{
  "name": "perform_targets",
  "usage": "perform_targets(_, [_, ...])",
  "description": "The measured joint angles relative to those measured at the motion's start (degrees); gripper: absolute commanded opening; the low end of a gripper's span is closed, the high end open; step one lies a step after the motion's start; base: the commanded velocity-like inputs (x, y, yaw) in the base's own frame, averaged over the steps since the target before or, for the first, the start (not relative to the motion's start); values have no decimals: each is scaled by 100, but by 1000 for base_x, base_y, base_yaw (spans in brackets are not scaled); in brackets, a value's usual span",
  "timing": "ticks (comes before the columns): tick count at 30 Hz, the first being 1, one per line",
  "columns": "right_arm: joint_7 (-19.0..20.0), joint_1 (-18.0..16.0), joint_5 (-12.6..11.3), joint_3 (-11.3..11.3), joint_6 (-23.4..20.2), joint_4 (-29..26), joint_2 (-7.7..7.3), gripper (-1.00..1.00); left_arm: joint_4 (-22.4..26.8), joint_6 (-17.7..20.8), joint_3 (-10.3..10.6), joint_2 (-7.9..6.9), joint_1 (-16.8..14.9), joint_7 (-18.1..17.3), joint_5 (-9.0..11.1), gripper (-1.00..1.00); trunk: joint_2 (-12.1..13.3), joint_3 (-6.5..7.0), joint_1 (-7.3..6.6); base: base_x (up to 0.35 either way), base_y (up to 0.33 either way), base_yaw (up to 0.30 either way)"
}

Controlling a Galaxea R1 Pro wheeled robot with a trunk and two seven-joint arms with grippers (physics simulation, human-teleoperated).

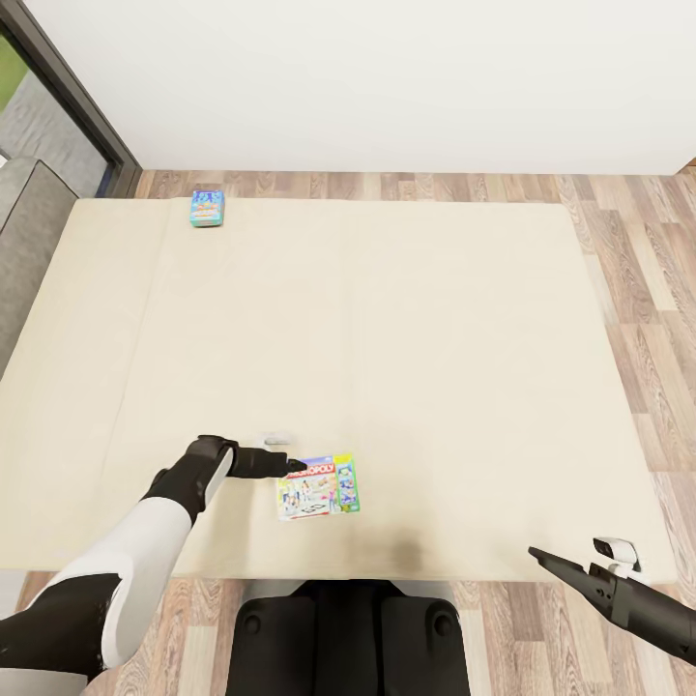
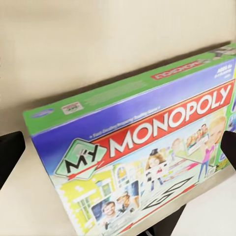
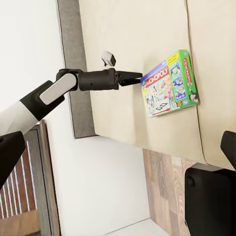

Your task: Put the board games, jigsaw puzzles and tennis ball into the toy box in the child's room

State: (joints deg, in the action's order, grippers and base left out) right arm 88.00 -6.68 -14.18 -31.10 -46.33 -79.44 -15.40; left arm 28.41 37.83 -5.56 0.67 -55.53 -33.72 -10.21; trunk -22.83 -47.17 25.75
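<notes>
Across most of my head view lies the bed (image 1: 406,338), its beige mattress running from the near edge to the wooden floor (image 1: 638,290) by the far white wall (image 1: 387,77). My left arm reaches over the near part of the mattress, and the left gripper (image 1: 296,466) sits at the left edge of the Monopoly box (image 1: 319,486), which lies flat near the bed's near edge. Through the left wrist camera I see the box lid (image 2: 147,147) close up between two dark fingers (image 2: 10,152) spread apart at either side; whether they already touch the box I cannot tell. My right gripper (image 1: 541,556) hangs off the near right corner of the bed, well apart from the box; its jaws look parted in the right wrist picture. Smallest, the blue game box (image 1: 207,208) rests at the far left edge of the mattress.
</notes>
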Motion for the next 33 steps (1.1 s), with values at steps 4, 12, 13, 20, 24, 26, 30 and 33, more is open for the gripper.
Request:
perform_targets(4, [0,-1,-5,-4,0,5,-4,100,0,2,-36,-5,0,0,-2,100,0,0,0,0,0,0])
perform_targets(12, [0,0,-4,-8,0,8,1,100,1,-4,-122,-14,0,1,-7,100,0,0,0,0,0,0])
perform_targets(13, [0,0,-3,-8,0,8,2,100,1,-5,-127,-12,0,1,-8,100,0,0,0,0,0,0])
perform_targets(20, [0,1,-6,-9,0,8,-1,100,-1,-10,-145,23,0,0,2,100,0,0,0,0,0,0])
perform_targets(24, [0,-1,-4,-9,0,8,-2,100,-1,-38,-145,120,0,14,-2,100,0,0,0,0,0,0])
perform_targets(26, [0,0,-4,-9,2,8,-1,100,-2,-111,-139,159,0,52,-5,100,0,0,0,0,0,0])
perform_targets(30, [0,-2,-2,-9,13,8,2,100,-8,-218,-163,172,0,144,-8,100,0,0,0,0,0,0])
perform_targets(33, [0,-1,-3,-9,21,8,3,100,-9,-241,-235,155,3,167,-9,100,0,0,0,0,0,0])
